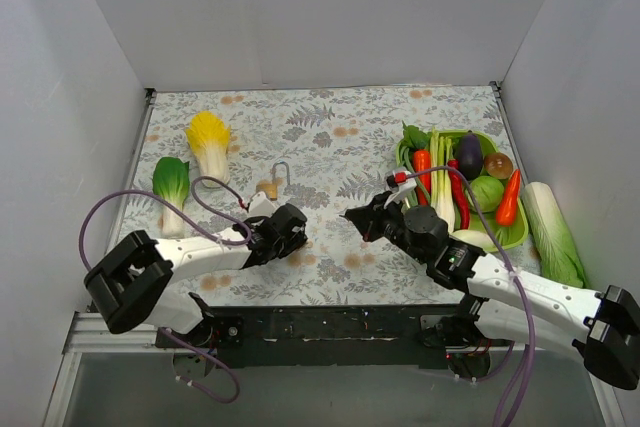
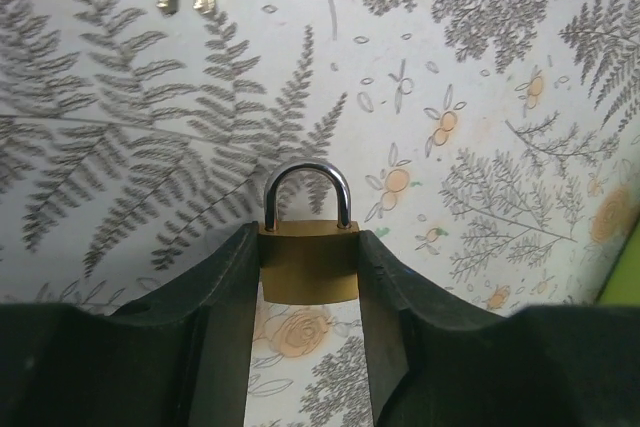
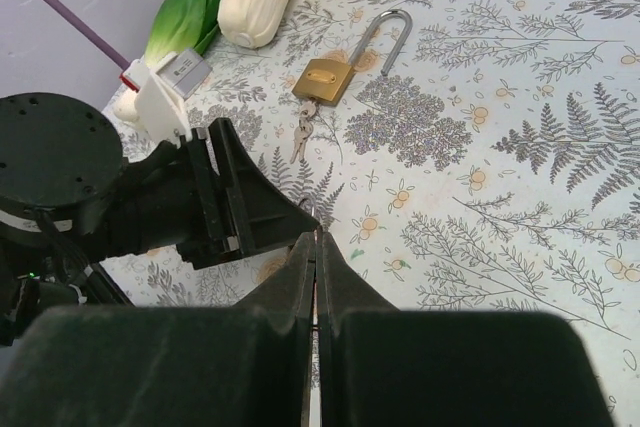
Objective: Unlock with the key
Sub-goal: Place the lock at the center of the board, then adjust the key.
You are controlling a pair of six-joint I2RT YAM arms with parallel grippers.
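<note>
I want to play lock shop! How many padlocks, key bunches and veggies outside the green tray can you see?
Padlocks: 2 (short padlock, long padlock)
Key bunches: 1 (keys)
Veggies outside the tray: 3 (yellow cabbage, bok choy, pale cabbage)
Total: 6

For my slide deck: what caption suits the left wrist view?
Left gripper clamps a brass padlock, shackle closed, against the fern-print tablecloth.
</note>
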